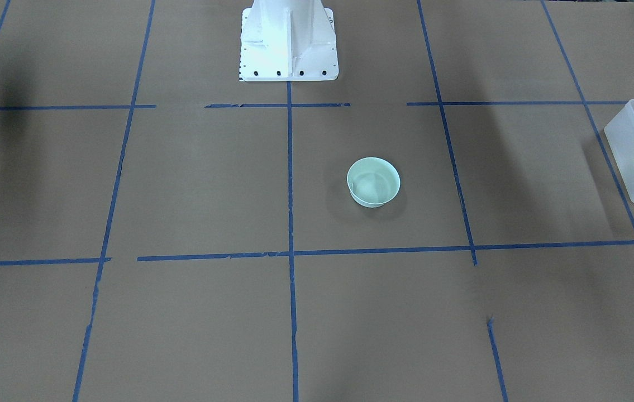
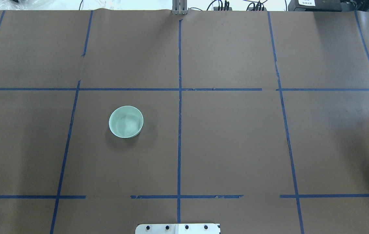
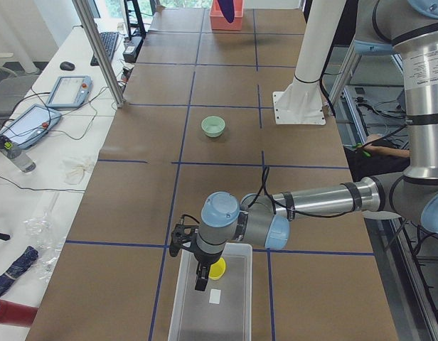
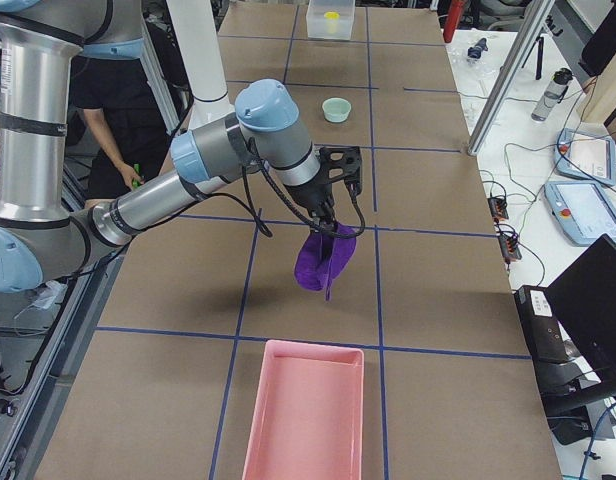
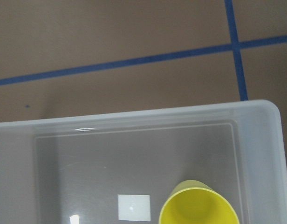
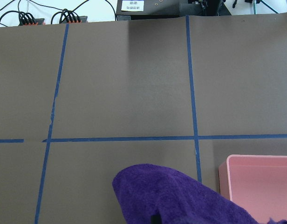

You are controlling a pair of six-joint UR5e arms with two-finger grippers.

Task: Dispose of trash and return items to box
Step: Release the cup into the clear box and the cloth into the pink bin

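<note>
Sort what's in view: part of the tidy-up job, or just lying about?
Job: small yellow plastic cup, translucent white plastic bin, pale green round bowl; likely also purple cloth, pink rectangular tray.
Lying about: grey teach pendant, clear bottle, black mouse.

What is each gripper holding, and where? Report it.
Right gripper: purple cloth, pinched at its top, rest hanging. Left gripper: nothing; it hangs over the cup.

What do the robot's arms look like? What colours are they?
The left arm and right arm are shiny silver tubes with round pale-blue caps at the joints. Black cables loop near each wrist. The left gripper and right gripper are black.
</note>
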